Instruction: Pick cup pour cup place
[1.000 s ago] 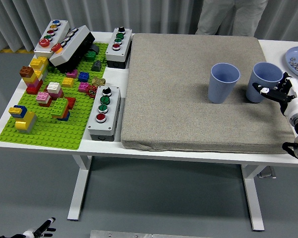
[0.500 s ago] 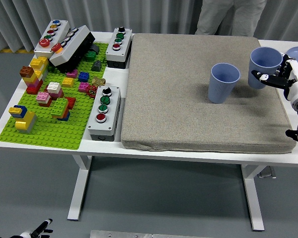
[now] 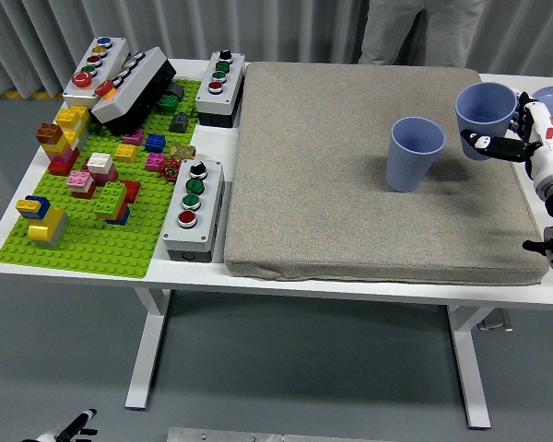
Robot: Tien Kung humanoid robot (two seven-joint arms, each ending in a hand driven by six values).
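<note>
Looking down from my head camera, I take the grey mat [image 3: 369, 175] as my landmark on the white worktop [image 3: 101, 267]. Nearest me, far below the mat's left front corner at the picture's bottom edge, the fingertips of my left robot hand [image 3: 74, 427] peek in; I cannot tell how its fingers are set. Left of the mat lies a green brick baseplate [image 3: 101, 239] crowded with coloured bricks, and a grey button box [image 3: 194, 209] sits just beside the mat's left edge. On the mat, right of its middle, a blue cup [image 3: 416, 154] stands upright by itself. Above the mat's right edge, my right robot hand [image 3: 516, 138] has its fingers wrapped around a second blue cup [image 3: 485, 109], which is raised off the mat and tipped slightly toward the standing one. Just past the mat's right side, a blue plate [image 3: 551, 97] shows at the frame edge. Beyond the mat's far edge a person's legs [image 3: 415, 32] stand at the worktop.
</note>
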